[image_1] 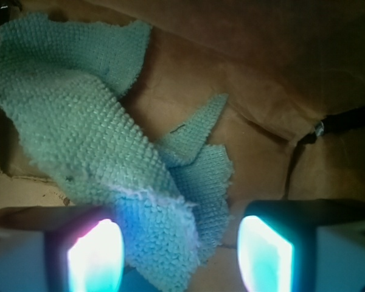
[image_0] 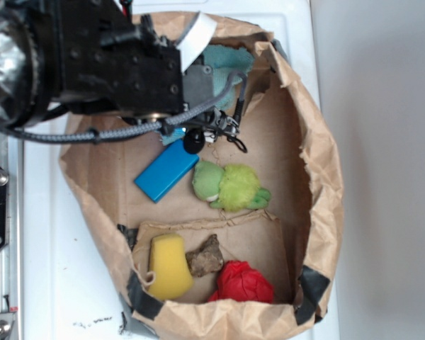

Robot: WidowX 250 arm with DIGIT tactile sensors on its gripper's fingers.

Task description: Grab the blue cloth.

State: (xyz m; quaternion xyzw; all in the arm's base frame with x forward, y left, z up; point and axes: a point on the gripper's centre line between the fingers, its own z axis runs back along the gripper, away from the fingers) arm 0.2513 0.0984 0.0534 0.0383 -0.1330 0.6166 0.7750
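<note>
The blue cloth is a pale teal nubby rag lying crumpled on the brown paper floor, filling the left and middle of the wrist view. Its ragged lower corner hangs between my two lit pads, nearer the left pad than the right pad. My gripper is open just above it, with a wide gap between the jaws. From outside, the black arm covers the bag's top left, and only a bit of the blue cloth shows past it.
Everything lies inside a torn brown paper bag with raised walls. Below the arm are a bright blue block and a green plush toy. A yellow sponge, a brown lump and a red toy sit at the near end.
</note>
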